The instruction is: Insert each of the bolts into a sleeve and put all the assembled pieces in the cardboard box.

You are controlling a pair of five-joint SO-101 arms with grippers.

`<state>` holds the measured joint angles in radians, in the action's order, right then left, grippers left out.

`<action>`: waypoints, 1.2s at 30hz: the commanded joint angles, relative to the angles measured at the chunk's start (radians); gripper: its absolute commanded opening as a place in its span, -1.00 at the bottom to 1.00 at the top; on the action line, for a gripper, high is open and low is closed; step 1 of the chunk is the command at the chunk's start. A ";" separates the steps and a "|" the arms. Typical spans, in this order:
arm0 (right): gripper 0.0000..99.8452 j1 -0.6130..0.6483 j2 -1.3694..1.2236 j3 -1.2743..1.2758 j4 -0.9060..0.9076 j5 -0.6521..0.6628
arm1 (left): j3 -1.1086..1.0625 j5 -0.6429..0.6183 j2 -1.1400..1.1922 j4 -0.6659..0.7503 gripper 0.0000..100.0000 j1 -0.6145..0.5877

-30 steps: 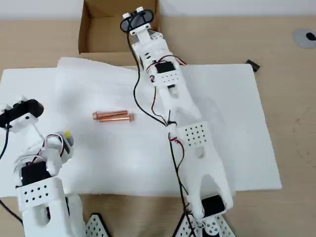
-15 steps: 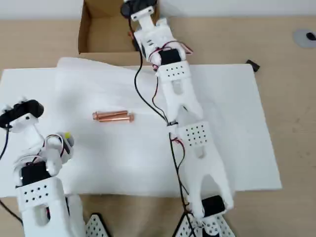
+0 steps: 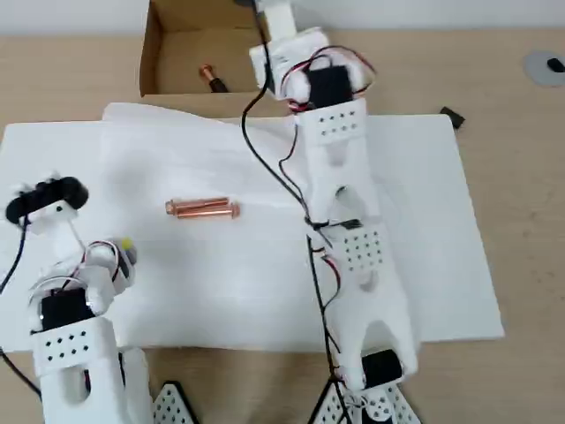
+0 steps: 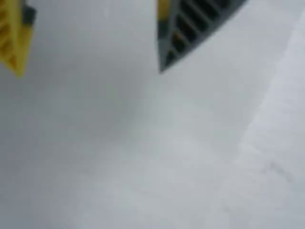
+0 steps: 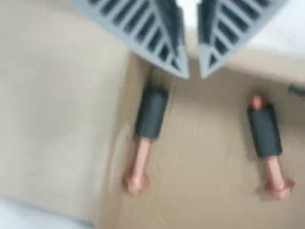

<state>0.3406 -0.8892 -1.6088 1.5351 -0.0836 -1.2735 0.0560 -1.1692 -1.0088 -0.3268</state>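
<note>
Right wrist view: cardboard box (image 5: 205,152) holds two assemblies (image 5: 151,114).

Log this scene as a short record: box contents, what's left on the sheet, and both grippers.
Cardboard box: two sleeved bolts lying inside, apart
White sheet: bare copper bolts lying together, no sleeves
Right gripper: above the box, narrowly open, empty
Left gripper: open over the sheet, empty

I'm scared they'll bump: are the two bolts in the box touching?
Apart. The right wrist view shows one bolt and the other bolt lying in the box with bare cardboard between them.
</note>
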 commanded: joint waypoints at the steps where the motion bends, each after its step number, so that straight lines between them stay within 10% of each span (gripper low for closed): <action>1: -0.98 -0.013 0.229 -0.062 0.221 -0.026 | -0.003 0.005 0.001 -0.002 -0.61 0.063; 9: -0.98 -0.064 0.541 0.082 0.259 -0.005 | -0.018 0.008 -0.001 0.005 -0.91 0.077; 25: -0.98 -0.188 1.343 1.621 0.210 0.000 | -0.006 0.002 0.002 0.040 -0.68 0.084; 36: -0.98 -0.349 1.139 1.797 0.115 0.342 | 0.000 0.077 0.008 0.044 -0.67 0.091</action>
<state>0.0077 0.3307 0.1926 1.6947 0.2217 -1.3119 0.0882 -1.1630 -0.9812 -0.2562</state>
